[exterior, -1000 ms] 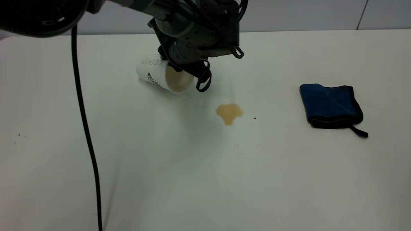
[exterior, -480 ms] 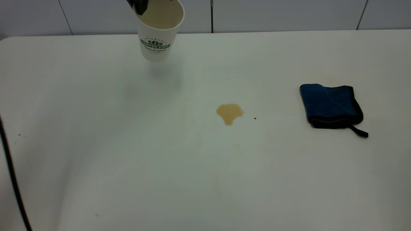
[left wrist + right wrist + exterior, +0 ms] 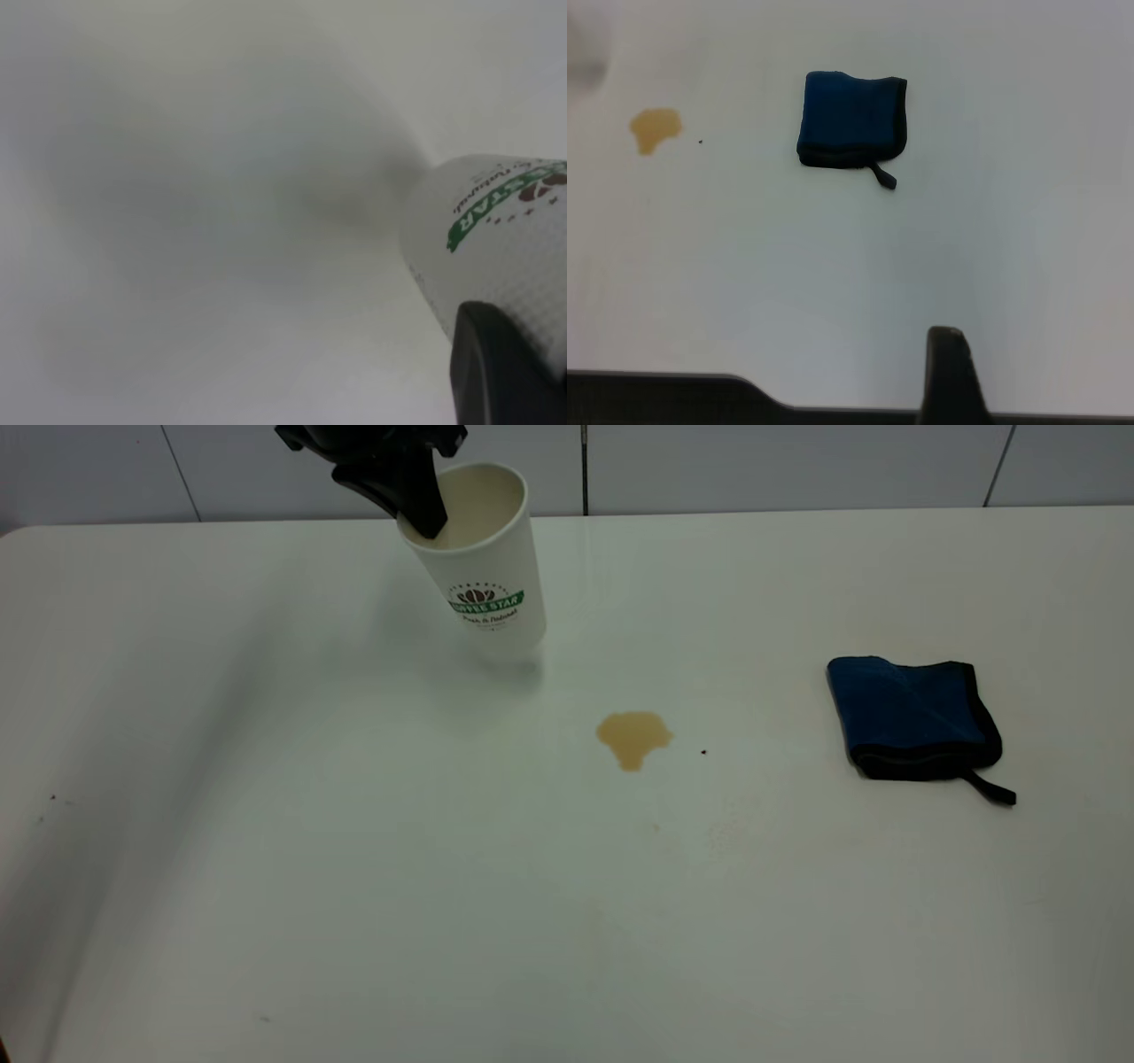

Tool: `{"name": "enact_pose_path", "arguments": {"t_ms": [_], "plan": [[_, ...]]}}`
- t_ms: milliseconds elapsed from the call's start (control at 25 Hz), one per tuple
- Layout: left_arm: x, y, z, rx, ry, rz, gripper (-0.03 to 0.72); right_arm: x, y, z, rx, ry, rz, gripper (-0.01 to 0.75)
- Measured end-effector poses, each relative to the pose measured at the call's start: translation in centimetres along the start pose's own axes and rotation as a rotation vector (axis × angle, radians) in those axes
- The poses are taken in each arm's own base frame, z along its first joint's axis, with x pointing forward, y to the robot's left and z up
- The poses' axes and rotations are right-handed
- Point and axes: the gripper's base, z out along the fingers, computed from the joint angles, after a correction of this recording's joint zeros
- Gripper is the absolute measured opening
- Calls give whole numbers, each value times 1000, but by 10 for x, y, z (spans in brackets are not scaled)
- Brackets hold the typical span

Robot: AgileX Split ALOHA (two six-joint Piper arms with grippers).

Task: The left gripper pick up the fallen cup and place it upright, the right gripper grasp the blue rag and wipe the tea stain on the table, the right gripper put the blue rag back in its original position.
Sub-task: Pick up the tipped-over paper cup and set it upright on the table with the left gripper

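Behind the amber tea stain (image 3: pixel 632 738), my left tool (image 3: pixel 423 509) pinching the tall white paper cup's (image 3: pixel 485 576) rim, cup tilted, folded dark-blue rag (image 3: pixel 912 717) well apart.

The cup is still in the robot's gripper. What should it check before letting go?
1. Left gripper pinches the cup at its rim: ok.
2. Cup straight up: not ok, it leans.
3. Cup bottom resting on the table: not ok, it is still in the air.
4. Landing spot away from the tea stain: ok.
5. Blue rag lying apart, untouched: ok.
6. Right gripper far from the cup: ok.
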Motion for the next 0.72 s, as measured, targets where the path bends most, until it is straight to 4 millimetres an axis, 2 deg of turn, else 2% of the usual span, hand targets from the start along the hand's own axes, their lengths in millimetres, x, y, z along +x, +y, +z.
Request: {"name": "enact_pose_path", "arguments": {"t_ms": [440,720], "plan": [[16,8,36,6,69,-12,8,0,0,0,0,0,0,545],[17,10,41,-5,70,-8,12,0,0,0,0,0,0,545]]}}
